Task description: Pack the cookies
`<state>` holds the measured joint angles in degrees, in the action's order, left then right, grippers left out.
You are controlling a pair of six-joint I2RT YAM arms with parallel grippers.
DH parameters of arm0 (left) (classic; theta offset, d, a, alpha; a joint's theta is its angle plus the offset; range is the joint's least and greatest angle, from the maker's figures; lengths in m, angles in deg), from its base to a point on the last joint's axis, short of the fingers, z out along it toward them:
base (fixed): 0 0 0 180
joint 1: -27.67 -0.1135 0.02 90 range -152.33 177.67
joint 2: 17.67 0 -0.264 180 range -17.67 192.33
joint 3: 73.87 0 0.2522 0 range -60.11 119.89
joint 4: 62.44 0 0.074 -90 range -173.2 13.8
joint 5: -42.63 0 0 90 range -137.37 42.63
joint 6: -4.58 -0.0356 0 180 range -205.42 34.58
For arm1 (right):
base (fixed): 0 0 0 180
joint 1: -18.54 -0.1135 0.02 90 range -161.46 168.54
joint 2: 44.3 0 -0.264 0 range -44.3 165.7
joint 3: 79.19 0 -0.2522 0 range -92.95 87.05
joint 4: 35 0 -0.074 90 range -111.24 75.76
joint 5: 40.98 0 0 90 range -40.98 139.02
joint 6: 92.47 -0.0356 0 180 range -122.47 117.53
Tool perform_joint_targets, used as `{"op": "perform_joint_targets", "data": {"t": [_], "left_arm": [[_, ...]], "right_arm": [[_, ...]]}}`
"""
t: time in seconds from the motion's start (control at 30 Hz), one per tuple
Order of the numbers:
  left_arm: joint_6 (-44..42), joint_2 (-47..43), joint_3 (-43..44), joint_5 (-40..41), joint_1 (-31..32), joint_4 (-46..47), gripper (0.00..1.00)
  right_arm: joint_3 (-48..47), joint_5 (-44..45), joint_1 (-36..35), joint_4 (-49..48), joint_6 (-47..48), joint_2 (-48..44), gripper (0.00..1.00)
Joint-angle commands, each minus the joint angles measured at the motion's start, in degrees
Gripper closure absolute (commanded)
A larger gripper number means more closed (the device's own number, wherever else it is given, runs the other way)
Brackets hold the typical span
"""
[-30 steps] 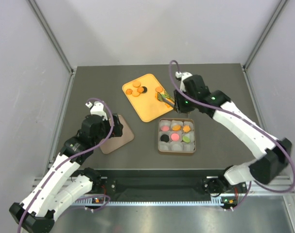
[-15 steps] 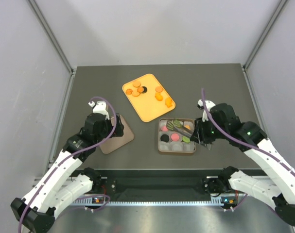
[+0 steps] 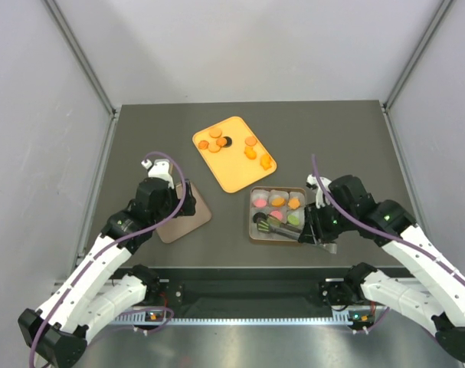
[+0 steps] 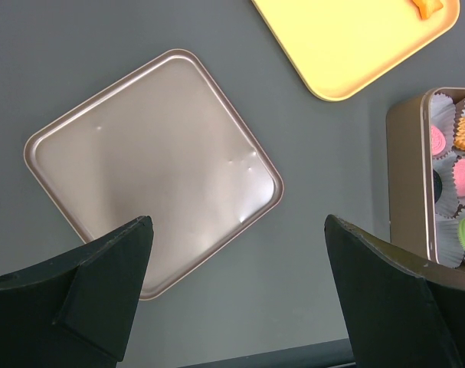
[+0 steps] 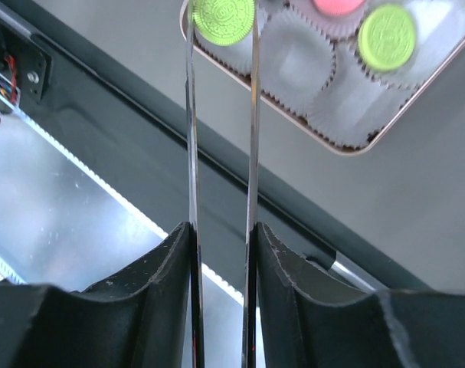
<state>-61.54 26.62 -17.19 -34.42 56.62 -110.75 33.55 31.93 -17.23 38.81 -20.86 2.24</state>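
Right wrist view: the right gripper (image 5: 221, 244) is closed tight on tongs (image 5: 191, 153), which pinch a green cookie (image 5: 223, 19) at their far tips.
The cookie hangs straight ahead of the fingers (image 5: 140, 291), over a corner of the tin (image 5: 347, 149); to the right of the tips another green one and a pink one lie in paper cups (image 5: 297, 65). In the top view, six cookies (image 3: 278, 201) fill the cups above the tongs, and more lie on the tray (image 3: 236, 175) farther off on that same side. The left gripper (image 4: 236, 291) hangs with its jaws spread wide and nothing between them; the lid (image 4: 152, 176) lies flat on the table (image 4: 309, 230) below, ahead of its left finger (image 4: 86, 291), and the tin's edge shows ahead of its right finger (image 4: 401, 299).
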Motion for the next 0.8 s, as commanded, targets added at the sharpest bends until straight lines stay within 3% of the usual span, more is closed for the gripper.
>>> {"op": "perform_joint_targets", "data": {"t": [0.0,0.77], "left_arm": [[-0.1,-0.3,0.2,0.5,0.2,1.0,0.02],[-0.2,-0.3,0.2,0.5,0.2,0.8,0.02]], "right_arm": [[1.1,-2.4,0.4,-1.9,-1.0,-1.0,0.65],[3.7,-3.7,0.0,-5.1,-1.2,1.5,0.63]]}}
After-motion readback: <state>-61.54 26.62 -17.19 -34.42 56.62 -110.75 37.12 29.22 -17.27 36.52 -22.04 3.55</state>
